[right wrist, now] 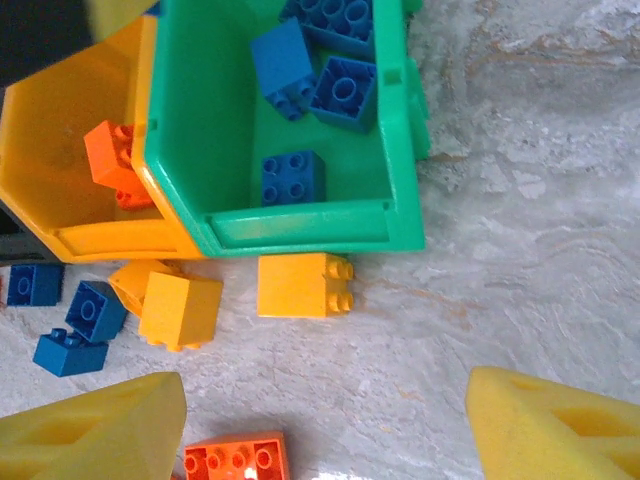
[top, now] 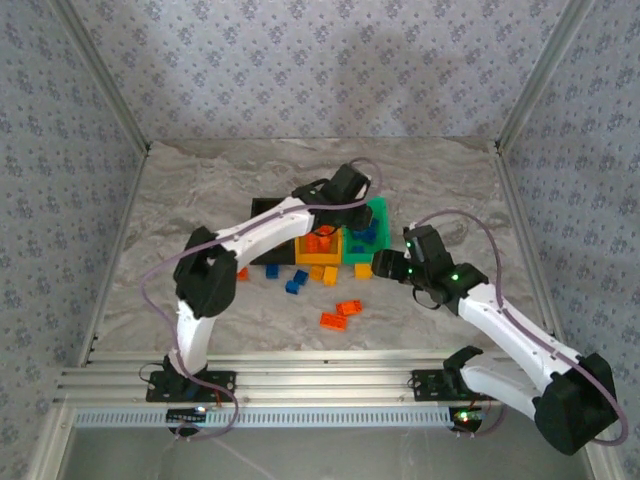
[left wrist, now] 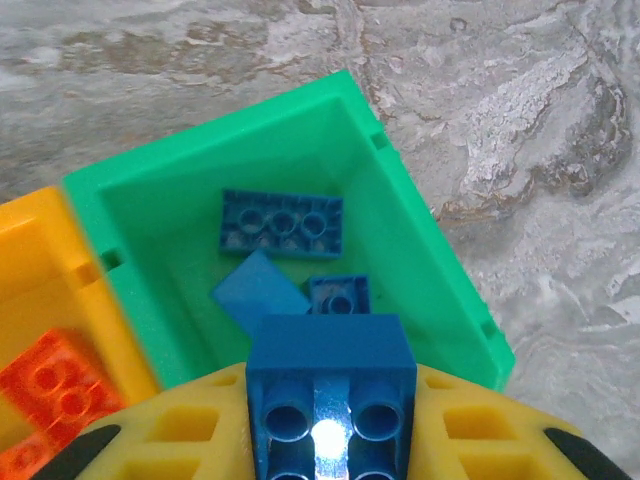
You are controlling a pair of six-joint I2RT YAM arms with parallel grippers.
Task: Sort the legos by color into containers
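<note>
Blue brick [left wrist: 330, 390] pinched betw. yellow pads [left wrist: 465, 420] of left end effector [left wrist: 330, 445], jaws nearly shut on it. Underside tubes toward cam, glare spot on it, lower part cut off by frame edge. Held over near side of green bin [left wrist: 420, 250], w/ that side hidden behind brick and pads.

Inside the bin, more blue pieces [left wrist: 282, 222]: three from left wrist, approx. four from right wrist, topmost cropped at frame top.

Joined alongside, orange-yellow bin [left wrist: 40, 270] w/ red-orange brick [left wrist: 55, 385] inside, both cropped at left edge. Black bin [top: 268, 210] at left end of the row, mostly covered by left arm [top: 260, 235] in top view; contents: cannot tell.

On bench [right wrist: 520, 150] in front of the bins:
- yellow brick [right wrist: 305, 285] just beside green bin's front wall
- second yellow brick [right wrist: 180, 310] further left
- blue bricks [right wrist: 80, 320] near the left edge
- orange brick [right wrist: 235, 462] cut off at bottom

Right end effector [right wrist: 330, 440] wide open, nothing betw. its fingers, above bench near these loose bricks, fingers cropped to their tips.
</note>
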